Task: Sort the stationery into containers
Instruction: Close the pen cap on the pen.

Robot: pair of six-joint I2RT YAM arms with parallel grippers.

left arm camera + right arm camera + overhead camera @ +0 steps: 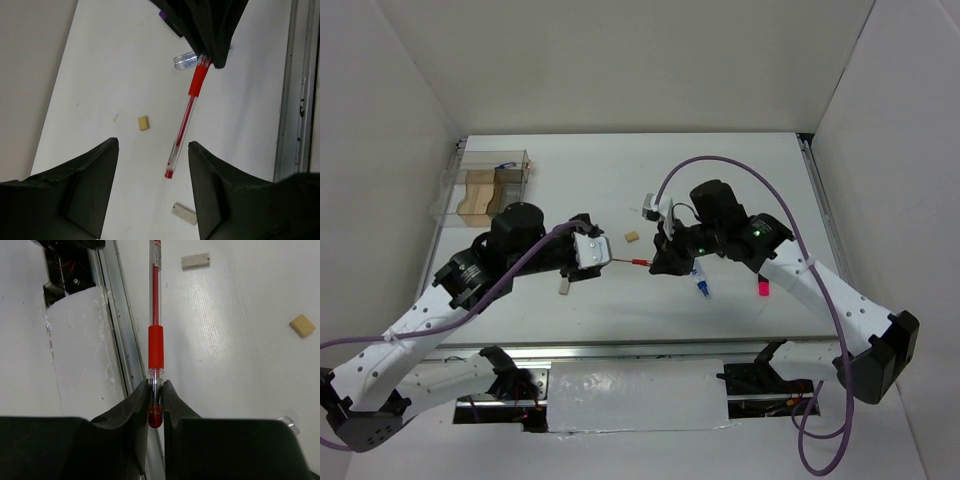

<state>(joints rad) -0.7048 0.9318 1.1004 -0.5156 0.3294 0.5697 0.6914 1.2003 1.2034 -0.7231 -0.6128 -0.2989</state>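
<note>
Right gripper point(156, 402): clamped on the thin red pen point(155, 345) at the end beside its red sleeve. The barrel runs straight ahead of the gripper.
Left gripper point(152, 145): jaws apart, with the pen's free end lying between them. It appears to touch neither finger.
Clear blue-capped tube point(186, 60): just beside the right gripper.
Tan eraser block point(144, 123): ahead and left of the left gripper, near the pen.
Container point(490, 185): clear compartmented box beyond the left gripper and well apart from the right one, at the far left of the worktop point(720, 180).
Step in hand: probably a pass of the red pen between the arms. Only the right gripper holds it.
Next move: the left gripper either closes squarely on the barrel or backs off without knocking it. The pen then travels to the box.
</note>
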